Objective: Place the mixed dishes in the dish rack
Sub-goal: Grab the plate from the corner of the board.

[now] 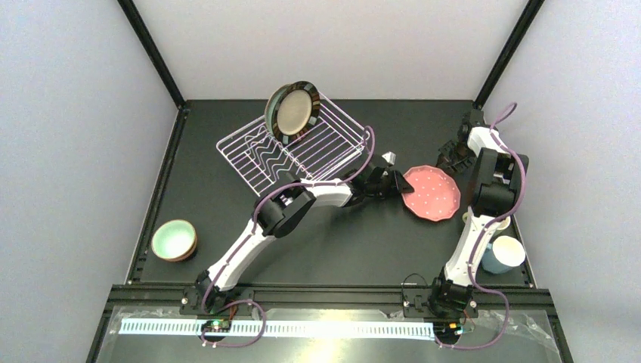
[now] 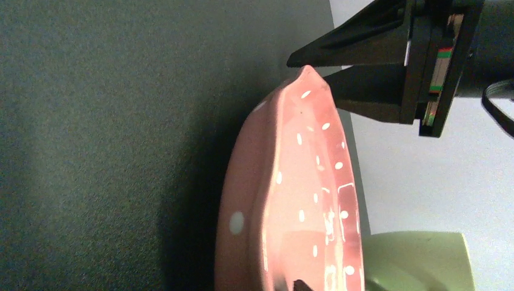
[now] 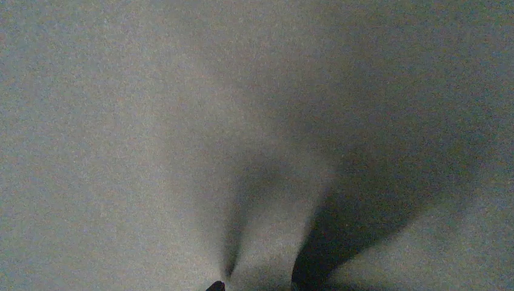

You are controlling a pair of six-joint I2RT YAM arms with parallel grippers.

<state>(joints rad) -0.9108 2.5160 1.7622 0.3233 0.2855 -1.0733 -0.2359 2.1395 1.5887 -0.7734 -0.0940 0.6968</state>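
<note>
Step in hand: we judge that we are taking the pink plate (image 1: 431, 193) with the left gripper (image 1: 394, 178) so as to carry it to the rack (image 1: 296, 147).
Pink plate: right of centre in the top view, on the dark table (image 1: 340, 242); in the left wrist view (image 2: 303, 200) it fills the lower middle, seen edge-on, and looks tilted up off the mat.
Left gripper: at the plate's left rim in the top view; whether its fingers are apart or clamped on the rim we cannot tell, as only a dark tip shows at the bottom edge of the left wrist view.
Right gripper: (image 1: 453, 153) near the plate's upper right rim; in the right wrist view only a dark tip shows at the bottom edge, over the table.
Rack: upper centre of the top view, with the dark-rimmed plate (image 1: 293, 110) already standing at its far end.
Doing it well: we want a firm bite on the rim before lifting, keep the plate on edge, and aim for a free slot in the wavy dividers in front of the standing plate.
Risk: a glazed rim can slip, and we must not knock the standing plate.
Left over: bowl (image 1: 174, 240) at lower left, blue mug (image 1: 503, 253) at lower right.
</note>
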